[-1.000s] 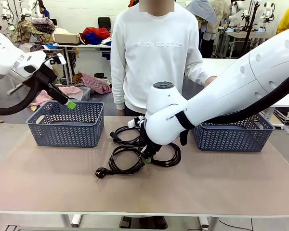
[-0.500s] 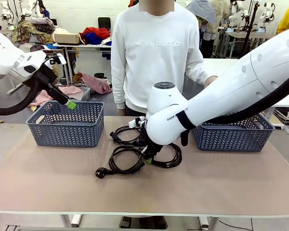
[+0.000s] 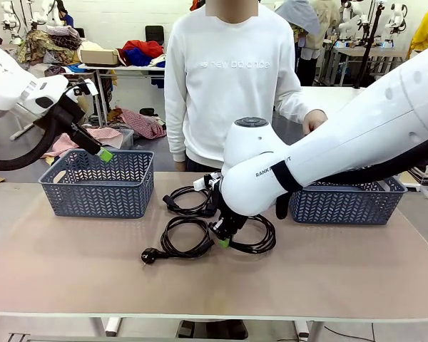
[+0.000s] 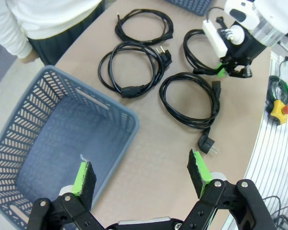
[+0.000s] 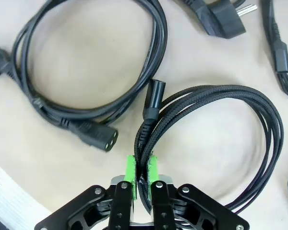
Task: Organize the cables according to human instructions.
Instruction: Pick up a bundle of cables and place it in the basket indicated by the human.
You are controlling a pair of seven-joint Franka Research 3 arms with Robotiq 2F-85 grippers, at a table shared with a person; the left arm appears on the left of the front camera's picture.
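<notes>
Rubber cable coil [image 3: 185, 239]: thin black loop lying flat on the beige table [image 3: 71, 278], right of the grey-blue plastic lattice basket [image 3: 100, 187].
Right gripper [image 5: 140, 175]: green pads clamped on the braided black cable coil [image 5: 221, 100], farther right of that basket. In the front view the white wrist partly hides it.
Arm lettering: cut by a black strap; "RANK" readable.
Left gripper [image 4: 139, 165]: spread wide, holding nothing, above the basket's edge.
Remaining coils: 2, right of the basket.
White sweatshirt [image 3: 232, 92]: "new balance", beyond the basket.

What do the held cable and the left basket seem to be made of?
The cable in the right pincer: likely woven fabric sleeve, matte; a fine braided texture shows. The basket: probably moulded plastic, grey-blue, dull; walls pierced with regular slots.
</notes>
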